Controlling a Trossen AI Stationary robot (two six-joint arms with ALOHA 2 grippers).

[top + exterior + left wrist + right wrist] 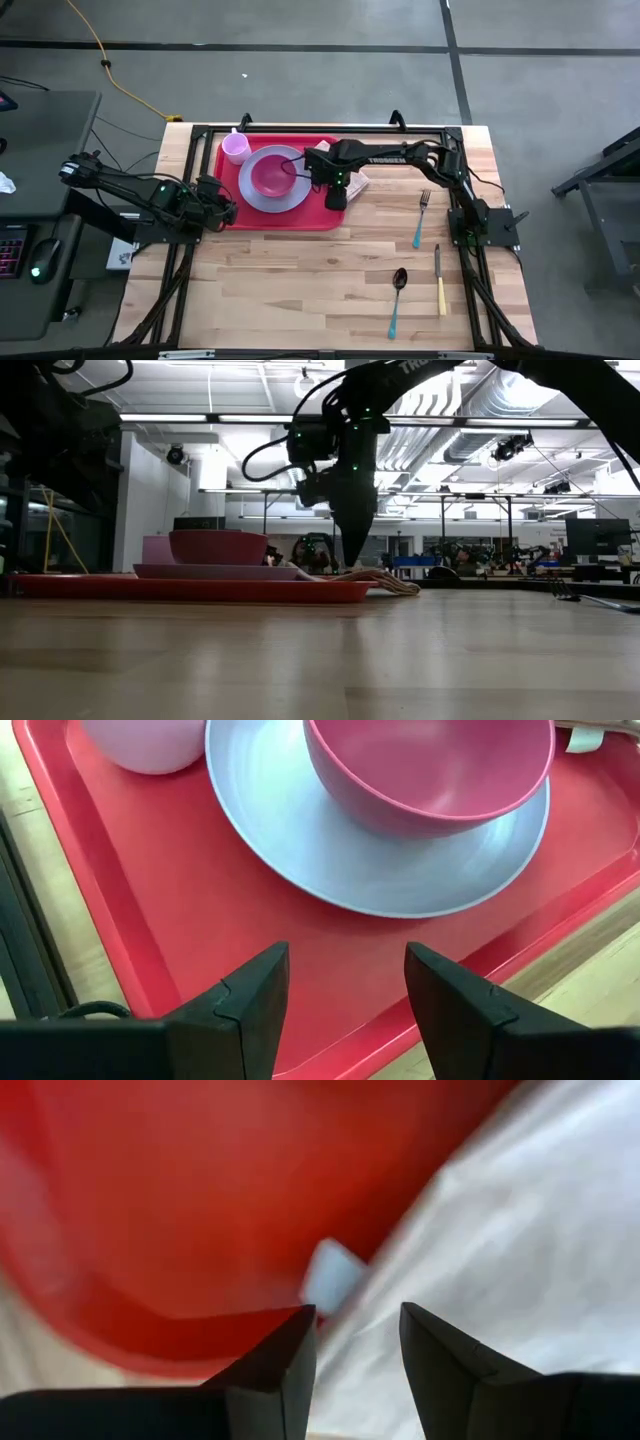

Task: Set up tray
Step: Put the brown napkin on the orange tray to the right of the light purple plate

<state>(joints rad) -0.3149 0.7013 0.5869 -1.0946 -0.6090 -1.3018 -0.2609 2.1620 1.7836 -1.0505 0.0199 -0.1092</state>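
Tray sits at the table's far left-centre, holding a plate with a bowl on it and a cup at the far left corner. Right gripper is down at the tray's right edge over a napkin that laps the rim; fingers apart, nothing held. Right wrist view shows white napkin and red tray just under the tips. Left gripper waits at the tray's left edge, fingers apart and empty, pointed at the plate. Fork, knife and spoon lie on the table to the right, well apart from the tray.

Step looks like placing or straightening the napkin. Best done by pinching only the cloth near its edge, keeping the tips off the rim so the tray doesn't slide, and laying it flat beside the plate. Cutlery likely comes after.
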